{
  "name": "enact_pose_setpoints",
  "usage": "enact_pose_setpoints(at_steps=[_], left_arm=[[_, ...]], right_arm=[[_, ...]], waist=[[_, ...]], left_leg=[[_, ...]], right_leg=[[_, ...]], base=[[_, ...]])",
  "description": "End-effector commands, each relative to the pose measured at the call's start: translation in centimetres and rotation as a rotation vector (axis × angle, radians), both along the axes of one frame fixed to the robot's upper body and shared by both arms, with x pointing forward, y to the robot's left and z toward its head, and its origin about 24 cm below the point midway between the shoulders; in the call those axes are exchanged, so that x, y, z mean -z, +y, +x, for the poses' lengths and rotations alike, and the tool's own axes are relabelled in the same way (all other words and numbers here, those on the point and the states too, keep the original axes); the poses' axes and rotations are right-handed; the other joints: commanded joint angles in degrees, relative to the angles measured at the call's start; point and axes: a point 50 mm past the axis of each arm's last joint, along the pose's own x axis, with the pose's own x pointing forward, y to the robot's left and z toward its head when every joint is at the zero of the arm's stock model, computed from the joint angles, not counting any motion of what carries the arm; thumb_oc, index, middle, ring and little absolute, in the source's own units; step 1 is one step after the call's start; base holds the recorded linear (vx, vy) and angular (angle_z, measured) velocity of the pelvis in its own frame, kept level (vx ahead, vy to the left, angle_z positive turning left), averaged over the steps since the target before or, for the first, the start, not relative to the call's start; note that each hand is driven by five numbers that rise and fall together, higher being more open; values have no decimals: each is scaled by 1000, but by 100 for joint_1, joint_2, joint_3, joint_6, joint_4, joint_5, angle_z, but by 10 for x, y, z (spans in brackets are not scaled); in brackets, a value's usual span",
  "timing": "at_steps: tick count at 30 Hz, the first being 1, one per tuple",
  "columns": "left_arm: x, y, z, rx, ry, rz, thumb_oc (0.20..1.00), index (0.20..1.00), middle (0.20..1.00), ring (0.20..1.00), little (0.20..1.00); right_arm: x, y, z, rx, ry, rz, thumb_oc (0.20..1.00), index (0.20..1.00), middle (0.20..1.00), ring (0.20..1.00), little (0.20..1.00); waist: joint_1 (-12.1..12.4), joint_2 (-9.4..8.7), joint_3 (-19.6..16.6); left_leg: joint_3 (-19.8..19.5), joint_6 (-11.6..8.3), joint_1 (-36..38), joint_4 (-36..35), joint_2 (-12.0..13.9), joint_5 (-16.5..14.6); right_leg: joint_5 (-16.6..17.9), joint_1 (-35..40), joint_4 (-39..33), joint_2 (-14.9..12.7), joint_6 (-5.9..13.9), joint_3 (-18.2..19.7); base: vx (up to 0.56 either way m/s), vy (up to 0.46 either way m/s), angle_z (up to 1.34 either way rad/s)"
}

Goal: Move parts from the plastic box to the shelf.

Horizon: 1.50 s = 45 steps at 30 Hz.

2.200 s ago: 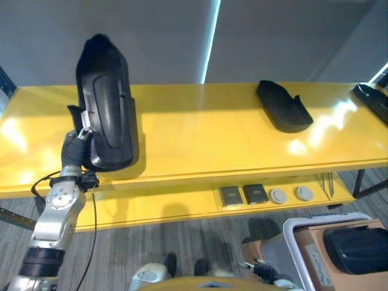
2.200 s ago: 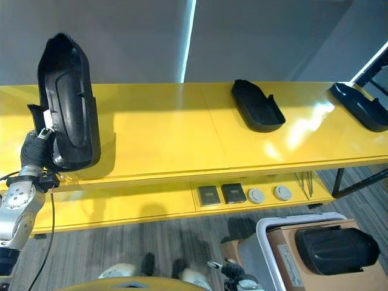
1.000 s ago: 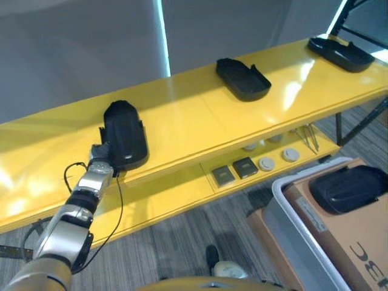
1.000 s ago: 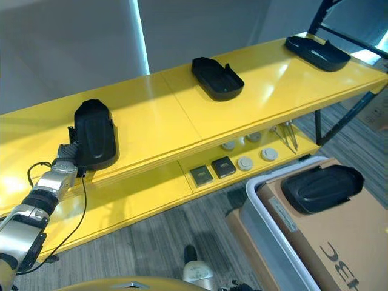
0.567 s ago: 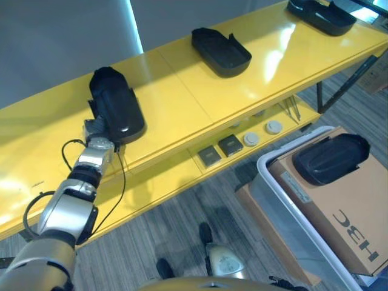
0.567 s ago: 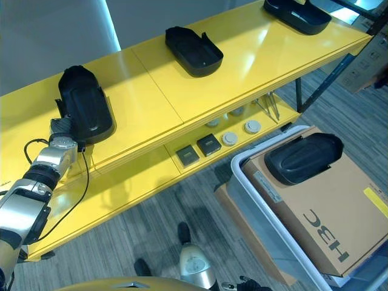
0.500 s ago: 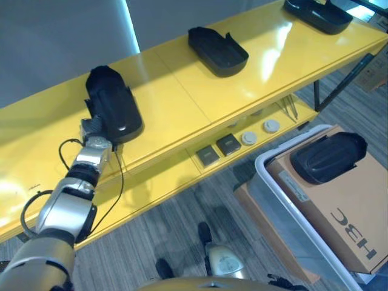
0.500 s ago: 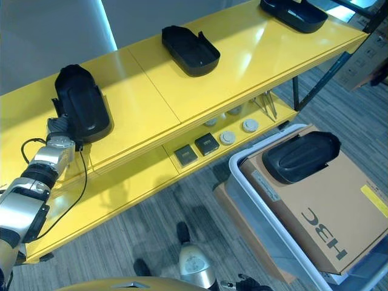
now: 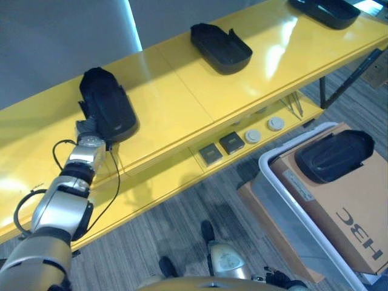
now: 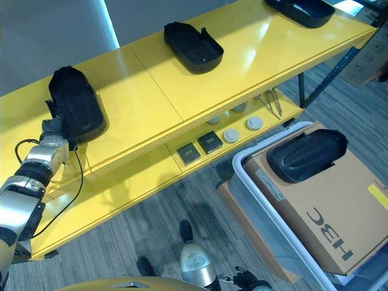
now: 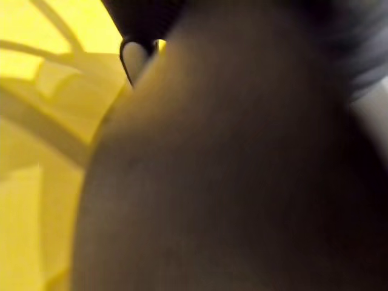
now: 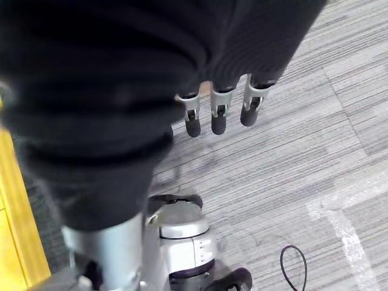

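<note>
A long black moulded part lies flat on the top board of the yellow shelf, towards its left end. My left hand sits against the near end of this part; in the left wrist view a dark mass is right in front of the camera, over the yellow shelf. Two more black parts rest further right on the same board. Another black part lies on cardboard inside the grey plastic box at the lower right. My right hand hangs over the floor with its fingers straight and holds nothing.
The lower shelf board carries two dark square pieces, four round discs and thin metal tools. A large cardboard box fills the plastic box. A dark shelf leg stands at the right, on grey carpet.
The black part, held upright on the shelf by my left hand 2.2 s ago, now lies flat there. The camera has swung towards the plastic box.
</note>
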Motion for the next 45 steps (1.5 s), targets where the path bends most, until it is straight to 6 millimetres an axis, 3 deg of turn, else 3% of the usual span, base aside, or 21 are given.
enact_pose_setpoints(at_steps=[1,7,19,20,21,34,37,40,45], left_arm=[[44,2,-20,-29,149,-47,200,200,200,200,200],[63,-8,-28,-2,205,-47,200,200,200,200,200],[65,-8,-29,20,204,-17,200,200,200,200,200],[65,-7,-29,15,198,-27,956,956,956,956,956],[65,-6,-29,15,198,-29,1000,1000,1000,1000,1000],[63,-5,-29,-33,136,-71,1000,1000,1000,1000,1000],[55,-8,-24,-21,56,-121,1000,1000,1000,1000,1000],[35,-14,-15,63,-61,-172,1000,1000,1000,1000,1000],[26,-24,-15,103,-134,-200,1000,1000,1000,1000,1000]], right_arm=[[7,5,-23,-22,89,-1,1000,1000,1000,1000,1000],[12,17,-29,-29,118,12,1000,1000,1000,1000,1000],[14,17,-39,-3,139,10,1000,1000,1000,1000,1000],[14,15,-40,-2,139,7,1000,1000,1000,1000,1000],[14,14,-40,0,140,6,1000,1000,1000,1000,1000],[13,9,-45,7,143,-1,1000,1000,1000,1000,1000],[14,10,-46,-5,144,-2,1000,1000,1000,1000,1000],[15,12,-44,-37,144,-9,1000,1000,1000,1000,1000],[15,16,-41,-45,138,-7,1000,1000,1000,1000,1000]], waist=[[-7,-173,-528],[71,-211,-707],[55,-182,-735],[46,-175,-730],[42,-173,-729],[56,-174,-714],[116,-163,-735],[262,-116,-782],[421,-114,-799]], left_leg=[[-432,6,-492,183,229,60],[-384,43,-282,136,207,-1],[-378,72,-152,44,161,-28],[-375,68,-149,40,162,-27],[-376,67,-148,39,162,-28],[-390,43,-132,23,171,-14],[-420,35,-103,8,158,-20],[-474,24,-57,-17,123,-26],[-560,40,-46,-41,86,-31]], right_leg=[[-936,106,582,-130,500,118],[-934,361,462,-148,508,45],[-932,451,414,-136,526,86],[-931,444,416,-136,528,97],[-932,441,415,-133,527,102],[-907,476,352,-137,531,84],[-897,540,303,-152,538,31],[-875,631,263,-190,560,-72],[-861,691,240,-219,575,-158]], base=[[64,-12,2],[28,-11,0],[0,0,0],[0,0,0],[0,0,0],[0,0,0],[-8,16,0],[-30,64,6],[-31,50,14]])
